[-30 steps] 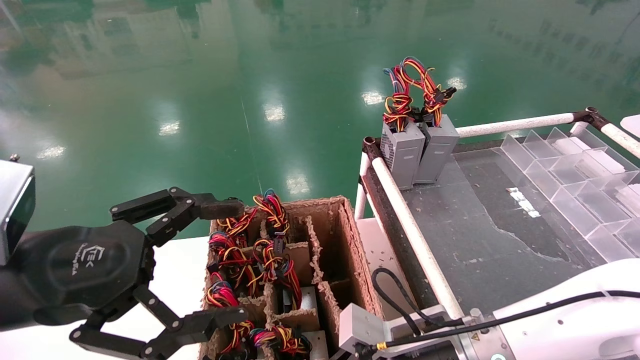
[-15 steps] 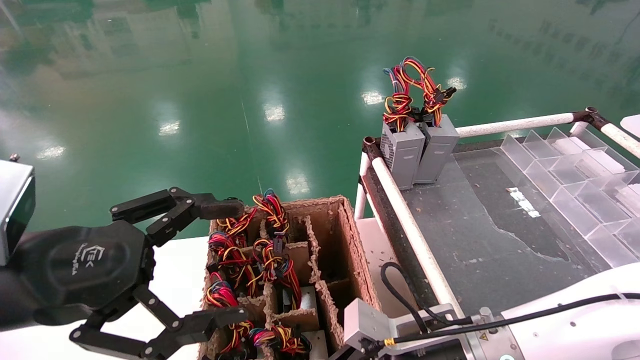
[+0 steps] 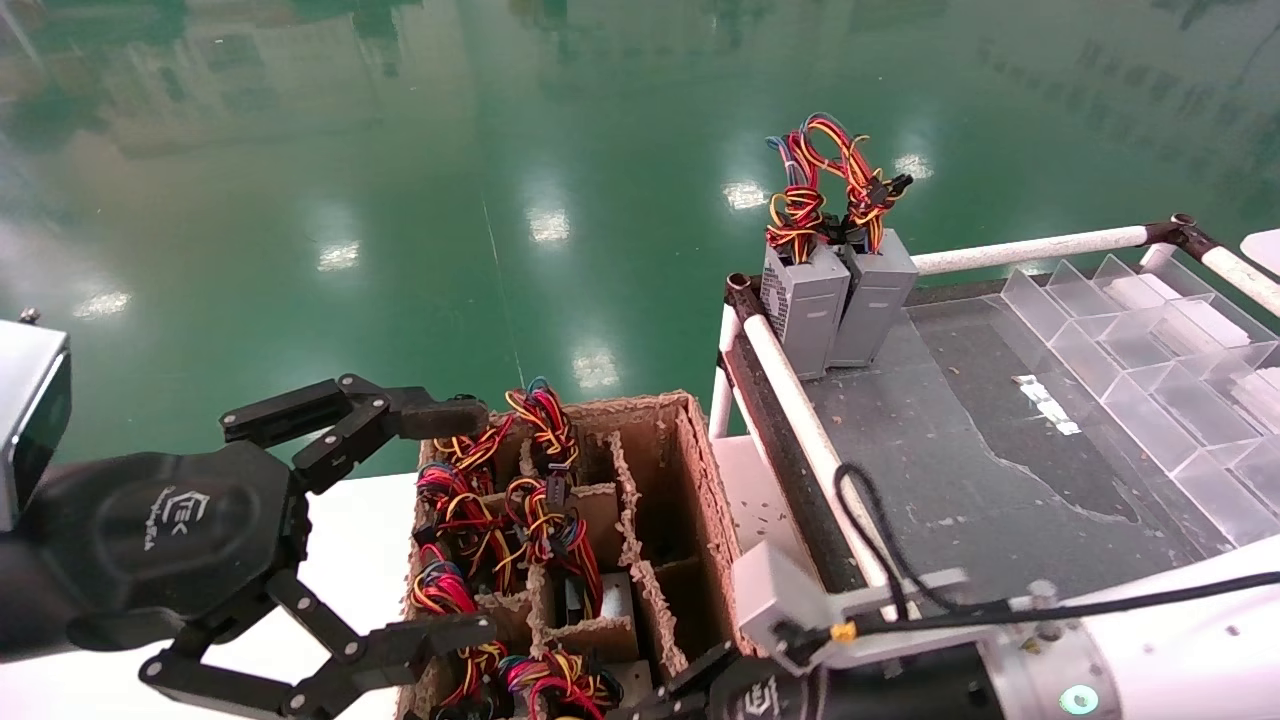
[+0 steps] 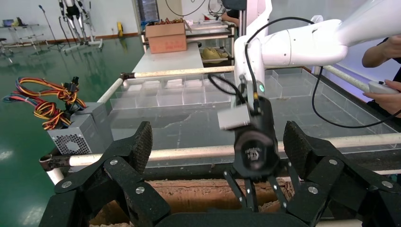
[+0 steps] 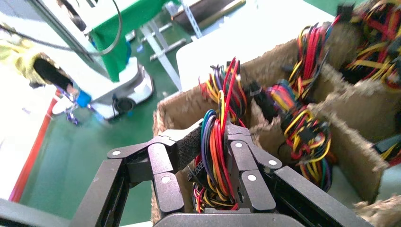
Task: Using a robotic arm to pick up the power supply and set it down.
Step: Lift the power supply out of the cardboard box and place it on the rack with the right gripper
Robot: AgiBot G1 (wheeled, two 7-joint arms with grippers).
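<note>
While upright in the box, power supply (image 3: 545, 690) wires meet right pincer (image 5: 215, 156)

The right end effector (image 5: 213, 156) has its black fingers (image 5: 189, 147) closed around a bundle of red, yellow, orange and purple wires (image 5: 218, 142) rising from a cardboard box (image 5: 350, 137) whose compartments hold more coiled wires.

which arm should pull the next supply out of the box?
Right. In its wrist view the right gripper is already down at the box with its fingers around a wire bundle. The left gripper hangs open beside the box, holding nothing.
</note>
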